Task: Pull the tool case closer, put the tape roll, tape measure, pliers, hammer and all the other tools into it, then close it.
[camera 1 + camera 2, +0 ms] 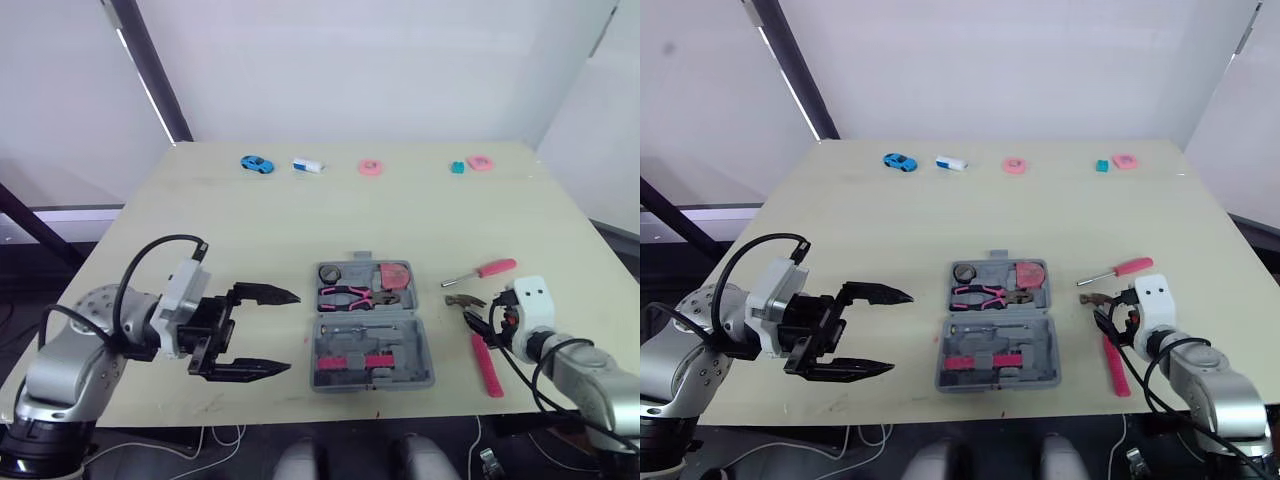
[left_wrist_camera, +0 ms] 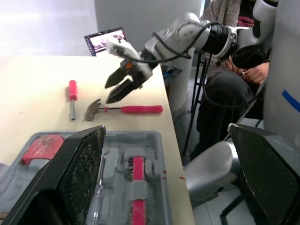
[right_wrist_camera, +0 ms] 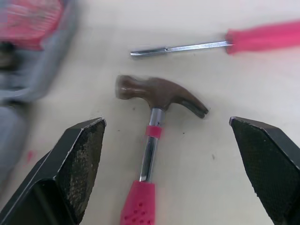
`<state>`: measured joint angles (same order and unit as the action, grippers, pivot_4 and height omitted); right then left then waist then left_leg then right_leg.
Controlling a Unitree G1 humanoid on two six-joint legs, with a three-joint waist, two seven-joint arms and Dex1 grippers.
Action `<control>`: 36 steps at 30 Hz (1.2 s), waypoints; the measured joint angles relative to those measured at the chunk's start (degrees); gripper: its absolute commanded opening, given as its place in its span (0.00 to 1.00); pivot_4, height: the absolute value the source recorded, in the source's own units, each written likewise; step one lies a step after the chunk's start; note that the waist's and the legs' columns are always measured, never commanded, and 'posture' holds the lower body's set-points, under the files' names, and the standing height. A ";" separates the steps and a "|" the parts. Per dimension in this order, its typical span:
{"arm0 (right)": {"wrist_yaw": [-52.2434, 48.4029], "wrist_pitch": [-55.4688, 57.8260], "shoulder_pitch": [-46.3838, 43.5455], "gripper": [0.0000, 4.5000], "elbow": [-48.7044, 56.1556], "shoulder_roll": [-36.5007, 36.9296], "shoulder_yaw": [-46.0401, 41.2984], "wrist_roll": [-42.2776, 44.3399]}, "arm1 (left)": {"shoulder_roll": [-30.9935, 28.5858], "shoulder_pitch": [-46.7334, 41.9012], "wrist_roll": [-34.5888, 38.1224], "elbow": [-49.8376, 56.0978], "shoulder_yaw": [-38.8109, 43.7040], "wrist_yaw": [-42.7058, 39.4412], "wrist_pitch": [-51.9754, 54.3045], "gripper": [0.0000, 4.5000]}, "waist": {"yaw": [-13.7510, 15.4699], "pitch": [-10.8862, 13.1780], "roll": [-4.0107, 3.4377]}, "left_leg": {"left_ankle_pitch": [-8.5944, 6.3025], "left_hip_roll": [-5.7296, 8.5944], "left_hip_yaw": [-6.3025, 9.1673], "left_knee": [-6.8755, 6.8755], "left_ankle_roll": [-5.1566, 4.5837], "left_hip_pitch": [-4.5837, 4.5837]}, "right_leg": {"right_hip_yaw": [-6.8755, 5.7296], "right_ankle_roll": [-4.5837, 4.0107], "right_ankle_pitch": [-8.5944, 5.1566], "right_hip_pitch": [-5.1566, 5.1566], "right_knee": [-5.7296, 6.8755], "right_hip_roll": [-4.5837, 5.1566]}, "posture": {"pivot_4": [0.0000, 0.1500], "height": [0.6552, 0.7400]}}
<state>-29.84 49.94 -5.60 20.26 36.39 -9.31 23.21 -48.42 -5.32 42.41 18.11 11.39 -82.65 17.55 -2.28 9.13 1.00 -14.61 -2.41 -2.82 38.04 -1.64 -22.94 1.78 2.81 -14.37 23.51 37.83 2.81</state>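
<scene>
Open grey plastic tool case [image 1: 425, 345] on the pale wooden table [image 1: 250, 220].
Its far half holds pink-handled pliers [image 1: 355, 296], a dark tape roll [image 1: 330, 273] and a red shape [image 1: 393, 275] that is hard to identify. Right of the case lie the pink-handled hammer [image 1: 488, 368] and the pink-handled screwdriver [image 1: 485, 270], with the right gripper [image 3: 166, 124] spread wide above the hammer. Left of the case, the left gripper [image 1: 293, 332] gapes empty.

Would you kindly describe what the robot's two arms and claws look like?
The left arm and right arm are rounded silver-grey metal, each with looping black cables and a white wrist housing. The left claw and right claw each have two black, tapering fingers with rough, grainy inner faces.
</scene>
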 measured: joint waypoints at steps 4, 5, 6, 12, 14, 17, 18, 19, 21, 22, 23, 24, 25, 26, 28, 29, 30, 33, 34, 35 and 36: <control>-15.46 -11.45 -4.92 0.99 -6.07 8.27 0.62 0.46 | 1.52 1.12 -1.20 0.01 -0.18 1.81 -1.60 1.00 | 0.15 0.14 0.28 | 0.00 -0.04 0.10 0.00 0.00 -0.02 | -0.13 0.00 0.00 -0.02 0.01 -0.09 | 1.00 1.00; -18.22 -13.85 -5.70 0.99 -7.64 9.22 1.48 0.05 | 1.53 1.12 -1.30 0.07 -0.11 2.11 -1.67 1.00 | 0.20 0.17 0.33 | 0.00 -0.05 0.09 -0.01 0.00 -0.03 | -0.16 -0.04 0.03 -0.02 0.00 -0.10 | 1.00 1.00; -21.19 -16.54 -6.68 0.99 -9.88 10.44 2.82 -0.51 | 1.56 1.07 -1.42 0.13 -0.09 2.60 -1.67 1.00 | 0.25 0.18 0.32 | 0.00 -0.05 0.09 -0.01 0.00 -0.03 | -0.16 -0.07 0.05 -0.02 0.00 -0.10 | 1.00 1.00; -46.79 -44.12 -19.31 0.99 -30.81 16.04 15.25 -8.99 | 2.57 1.35 -1.64 1.42 0.07 6.29 -1.49 1.00 | 0.16 0.40 0.33 | 0.00 -0.04 0.07 0.04 0.00 -0.05 | -0.10 0.04 0.13 -0.02 -0.03 -0.06 | 1.00 1.00; -54.12 -52.83 -22.98 0.99 -36.15 16.75 18.81 -11.08 | 2.57 1.61 -1.67 1.72 0.02 6.80 -1.44 1.00 | 0.17 0.46 0.29 | 0.00 -0.05 0.08 0.04 0.00 -0.05 | -0.12 0.10 0.17 -0.02 -0.02 -0.06 | 1.00 1.00; -60.88 -63.42 -30.94 0.99 -45.57 16.93 26.11 -13.49 | 2.50 2.22 -1.77 1.91 0.14 7.31 -1.56 1.00 | -0.04 0.71 0.21 | 0.00 -0.07 0.05 0.07 0.00 -0.02 | -0.11 0.07 0.17 -0.01 0.03 -0.06 | 1.00 1.00; -61.92 -69.47 -35.93 0.99 -51.20 16.70 30.79 -15.33 | 2.51 2.76 -1.76 2.30 0.37 7.92 -1.58 1.00 | -0.10 0.75 0.21 | 0.00 -0.09 0.04 0.09 0.00 0.00 | -0.11 0.04 0.16 -0.01 0.06 -0.06 | 1.00 1.00; -62.01 -70.49 -36.70 0.99 -52.10 16.70 31.40 -15.70 | 2.53 2.83 -1.76 2.51 0.37 8.00 -1.58 1.00 | -0.06 0.79 0.20 | 0.01 -0.09 0.05 0.08 0.01 -0.01 | -0.12 -0.04 0.12 -0.01 0.05 -0.06 | 1.00 1.00; -62.28 -78.96 -42.75 0.99 -59.49 15.26 36.48 -19.49 | 2.54 3.93 -1.75 3.60 0.56 8.39 -1.61 1.00 | -0.10 0.83 0.19 | 0.01 -0.10 0.01 0.08 0.01 0.01 | -0.09 -0.10 0.09 -0.01 0.05 -0.04 | 1.00 1.00; -62.30 -82.53 -44.87 0.99 -62.25 14.43 38.32 -21.39 | 2.56 4.24 -1.74 4.02 0.57 8.74 -1.62 1.00 | -0.10 0.84 0.19 | 0.01 -0.10 0.01 0.09 0.01 0.02 | -0.09 -0.09 0.10 -0.01 0.06 -0.05 | 1.00 1.00; -62.33 -87.16 -47.51 0.99 -66.25 13.03 40.46 -23.83 | 2.57 4.72 -1.74 4.40 0.67 9.20 -1.61 1.00 | -0.09 0.84 0.19 | 0.01 -0.10 0.01 0.09 0.01 0.02 | -0.09 -0.08 0.10 -0.01 0.05 -0.04 | 1.00 1.00; -62.18 -91.75 -49.67 0.99 -70.00 11.48 42.09 -26.73 | 2.59 5.00 -1.73 4.90 0.71 9.58 -1.60 1.00 | -0.06 0.85 0.21 | 0.01 -0.10 0.02 0.08 0.01 0.01 | -0.10 -0.08 0.11 -0.01 0.05 -0.04 | 1.00 1.00; -61.83 -94.90 -50.83 0.99 -72.23 10.56 42.96 -28.96 | 2.61 5.14 -1.72 5.32 0.82 10.00 -1.59 1.00 | 0.00 0.85 0.21 | 0.01 -0.11 0.03 0.08 0.02 0.00 | -0.11 -0.08 0.11 -0.01 0.05 -0.04 | 1.00 1.00; -61.10 -97.39 -51.96 0.99 -74.32 9.78 43.89 -31.16 | 2.62 5.25 -1.72 5.55 0.97 10.36 -1.57 1.00 | 0.05 0.85 0.20 | 0.01 -0.11 0.02 0.09 0.02 0.00 | -0.11 -0.07 0.11 -0.01 0.05 -0.02 | 1.00 1.00; -55.24 -106.81 -56.28 0.99 -80.21 7.36 47.19 -40.46 | 2.65 5.57 -1.66 6.28 1.48 11.47 -1.46 1.00 | 0.02 0.89 0.15 | 0.02 -0.10 0.01 0.09 0.03 -0.01 | -0.11 -0.11 0.09 0.00 0.06 0.01 | 1.00 1.00; -52.76 -109.85 -57.44 0.99 -81.52 6.66 48.30 -43.58 | 2.64 5.61 -1.63 6.39 1.58 11.68 -1.39 1.00 | 0.03 0.89 0.15 | 0.02 -0.10 0.02 0.09 0.03 -0.01 | -0.12 -0.11 0.09 0.00 0.06 0.01 | 1.00 1.00; -50.30 -112.50 -58.46 0.99 -82.74 5.94 49.52 -46.49 | 2.63 5.65 -1.59 6.45 1.60 11.82 -1.18 1.00 | 0.02 0.89 0.15 | 0.02 -0.09 0.02 0.09 0.04 0.00 | -0.12 -0.12 0.09 0.00 0.07 0.01 | 1.00 1.00; -40.74 -118.09 -60.53 0.99 -85.89 3.97 53.60 -56.43 | 2.56 5.77 -1.58 6.59 1.60 11.88 -0.76 1.00 | 0.02 0.90 0.14 | 0.10 -0.09 0.01 0.10 0.17 -0.01 | -0.12 -0.14 0.08 0.01 0.10 0.02 | 1.00 1.00; -38.69 -118.89 -60.89 0.99 -86.50 3.61 54.32 -58.43 | 2.56 5.79 -1.58 6.68 1.61 11.88 -0.73 1.00 | 0.03 0.90 0.13 | 0.15 -0.08 0.02 0.10 0.26 -0.01 | -0.12 -0.14 0.08 0.01 0.10 0.02 | 1.00 1.00; -35.09 -119.72 -61.68 0.99 -87.71 3.16 55.82 -61.80 | 2.48 6.06 -1.56 7.03 1.69 11.89 -0.57 1.00 | -0.01 0.90 0.12 | 0.17 -0.07 0.01 0.10 0.29 0.00 | -0.12 -0.15 0.08 0.01 0.11 0.04 | 1.00 1.00; -34.16 -119.98 -61.87 0.99 -87.90 3.07 56.15 -62.68 | 2.47 6.14 -1.55 7.22 1.69 11.87 -0.52 1.00 | -0.03 0.90 0.12 | 0.17 -0.07 0.00 0.09 0.29 0.00 | -0.12 -0.15 0.08 0.01 0.11 0.04 | 1.00 1.00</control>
<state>-64.00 -70.04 -67.47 -67.65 39.47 46.83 -39.47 -45.95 0.82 40.85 25.33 13.08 -70.78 17.03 -2.30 10.04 1.12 -14.43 -2.47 -2.82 38.13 -1.35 -22.94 1.66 2.66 -14.29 23.52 37.94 2.85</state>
